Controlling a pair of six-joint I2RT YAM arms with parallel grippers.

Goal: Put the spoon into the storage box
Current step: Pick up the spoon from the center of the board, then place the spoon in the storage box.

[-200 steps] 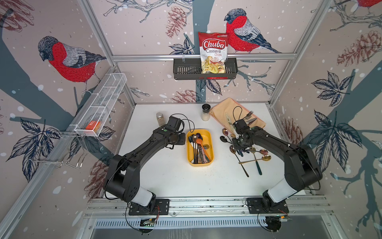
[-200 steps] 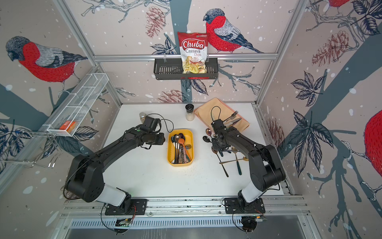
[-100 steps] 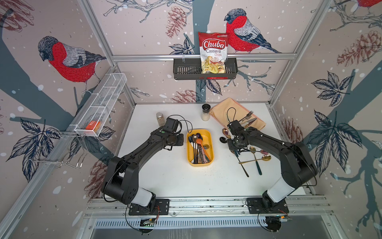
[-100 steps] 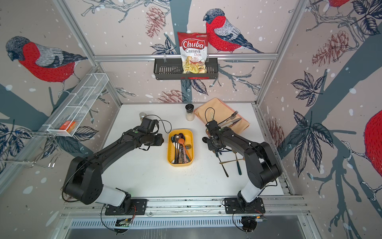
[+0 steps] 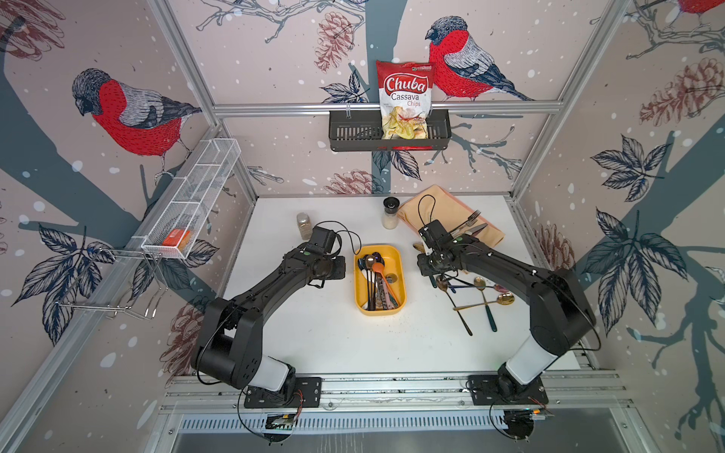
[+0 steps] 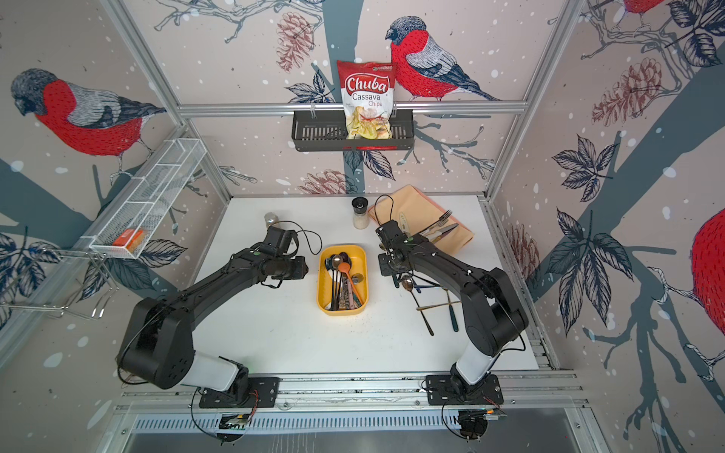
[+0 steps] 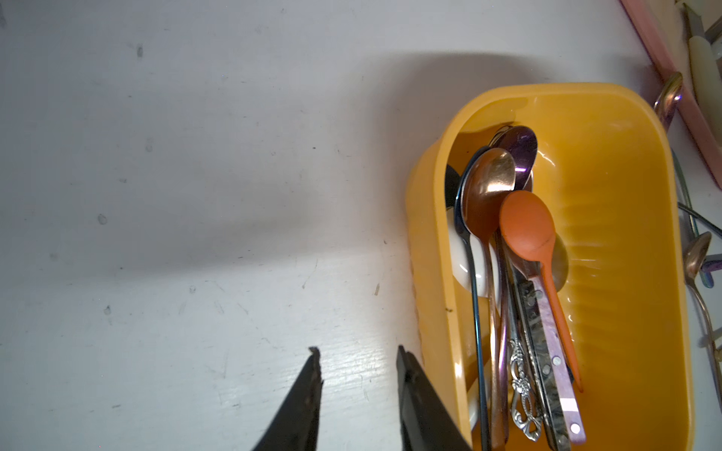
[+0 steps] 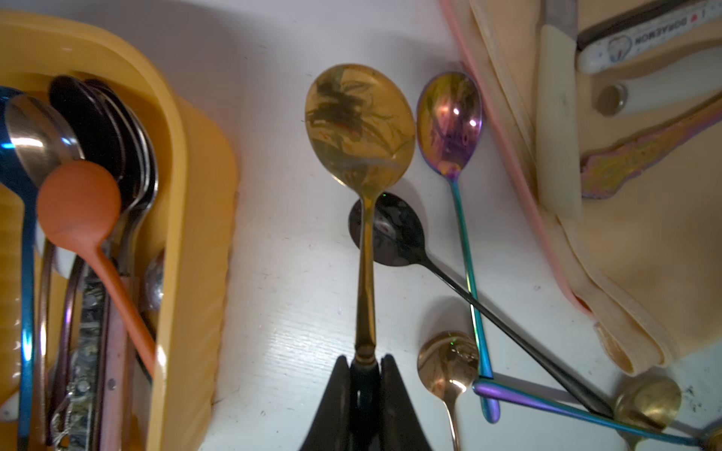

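Right gripper [image 8: 363, 361] clamps the spoon [image 8: 359, 125] by its handle, bowl pointing twelve o'clock, parallel to the box [image 5: 402, 290]. In a top view the box sits just beside it at nine o'clock. Left gripper [image 7: 357, 359] hangs parted and empty at the box's nine o'clock side.

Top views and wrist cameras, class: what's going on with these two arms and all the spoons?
The right gripper is shut on a gold spoon, pinching its handle and holding it above the table between the loose spoons and the yellow storage box. The box already holds several spoons. The left gripper hangs open and empty beside the box.
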